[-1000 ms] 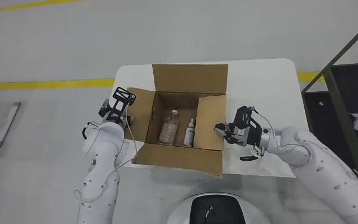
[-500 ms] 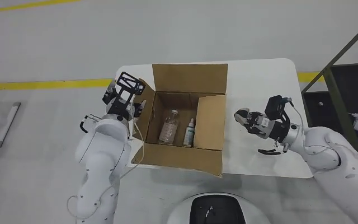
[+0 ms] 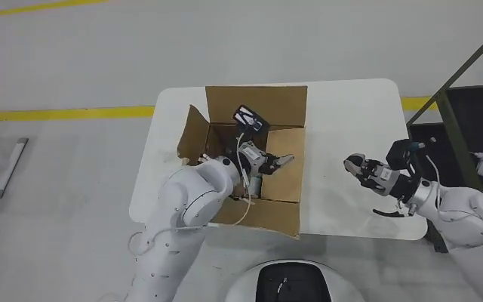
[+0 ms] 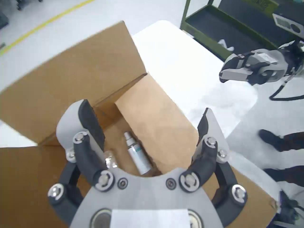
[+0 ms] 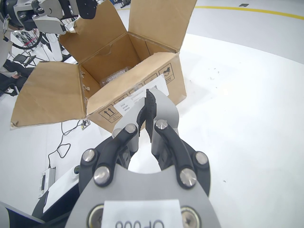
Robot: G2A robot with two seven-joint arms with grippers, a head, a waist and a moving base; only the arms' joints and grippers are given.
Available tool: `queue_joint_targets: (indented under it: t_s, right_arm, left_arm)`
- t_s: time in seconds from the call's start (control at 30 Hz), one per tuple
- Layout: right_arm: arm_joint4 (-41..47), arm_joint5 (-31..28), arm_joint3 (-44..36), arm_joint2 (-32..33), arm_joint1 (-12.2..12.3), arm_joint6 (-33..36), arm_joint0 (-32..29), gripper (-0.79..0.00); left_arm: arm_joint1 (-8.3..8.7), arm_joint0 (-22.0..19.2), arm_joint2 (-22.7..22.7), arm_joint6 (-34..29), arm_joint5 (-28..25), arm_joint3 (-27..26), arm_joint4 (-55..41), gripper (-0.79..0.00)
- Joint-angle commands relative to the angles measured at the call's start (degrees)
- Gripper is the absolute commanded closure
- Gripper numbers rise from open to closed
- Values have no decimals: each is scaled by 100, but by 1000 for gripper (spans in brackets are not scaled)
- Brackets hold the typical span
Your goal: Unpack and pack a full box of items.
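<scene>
An open cardboard box (image 3: pixel 256 104) stands in the middle of the white table (image 3: pixel 347 113), its right flap folded in. My left gripper (image 3: pixel 275 161) hangs open above the box's right side, nothing between its fingers (image 4: pixel 88 119). Below it on the box floor lie a small spray bottle (image 4: pixel 136 151) and the cap end of a clear plastic bottle (image 4: pixel 110 160). The left arm covers most of the box interior from above. My right gripper (image 3: pixel 355 164) is shut and empty over bare table to the right of the box (image 5: pixel 142 48), its tips (image 5: pixel 148 103) pointing at the box's side.
A green metal rack (image 3: pixel 453 128) stands just past the table's right edge. The box's left flap (image 3: pixel 192 132) and near flap (image 3: pixel 256 215) stick outward. Bare table lies right of the box (image 3: pixel 339 196).
My left arm swung from outside the left flap to over the box opening. My right gripper pulled back rightward, away from the box's right flap.
</scene>
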Motion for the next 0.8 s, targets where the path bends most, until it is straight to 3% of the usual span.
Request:
queue_joint_targets:
  t_s: [0.0, 0.33, 0.43, 0.77]
  right_arm:
    - [-83, 16, -7, -6, -2, -47, -78, 0]
    - [-262, 46, -2, -216, -32, -182, -175, 0]
    - [-356, 45, 42, -372, -52, -204, -103, 0]
    - [-722, 92, 386, -1110, -165, -302, 302, 0]
  left_arm:
    - [-24, 15, -13, -7, 145, 310, -624, -785]
    - [-28, 7, -16, -44, 148, 379, -760, -785]
    - [-23, 156, -31, 210, 257, 482, -757, -785]
    - [-78, 333, -181, 686, 995, 1334, -1823, -785]
